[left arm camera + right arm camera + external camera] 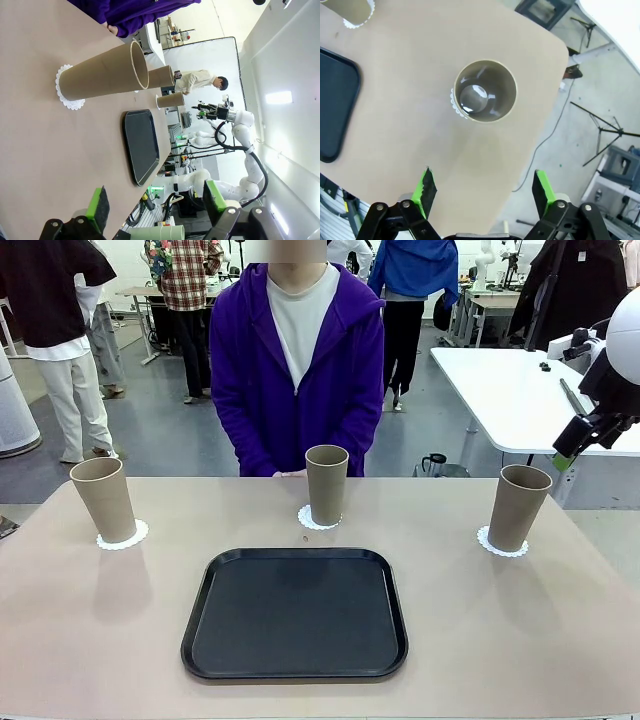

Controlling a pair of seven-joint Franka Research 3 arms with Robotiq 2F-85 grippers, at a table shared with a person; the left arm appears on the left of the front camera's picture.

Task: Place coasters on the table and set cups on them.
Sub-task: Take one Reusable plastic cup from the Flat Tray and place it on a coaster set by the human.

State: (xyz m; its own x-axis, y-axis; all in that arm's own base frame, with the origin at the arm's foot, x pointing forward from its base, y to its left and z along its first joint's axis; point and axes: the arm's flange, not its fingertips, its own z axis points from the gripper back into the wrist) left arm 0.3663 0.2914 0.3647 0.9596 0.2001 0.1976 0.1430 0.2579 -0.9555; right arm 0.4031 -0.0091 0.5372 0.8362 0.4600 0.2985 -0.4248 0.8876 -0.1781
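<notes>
On the table [80, 620], three empty cups [326, 484] upright on coasters [122, 537], black tray [295, 612] bare; both grippers [482, 192] gaping, empty.

Right wrist looks down onto cup [485, 91]

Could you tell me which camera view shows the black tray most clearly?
The front view: the black tray lies whole and unobstructed, in front of the middle cup. The left wrist view shows it sideways and foreshortened; the right wrist view catches just one corner at its left edge.
</notes>
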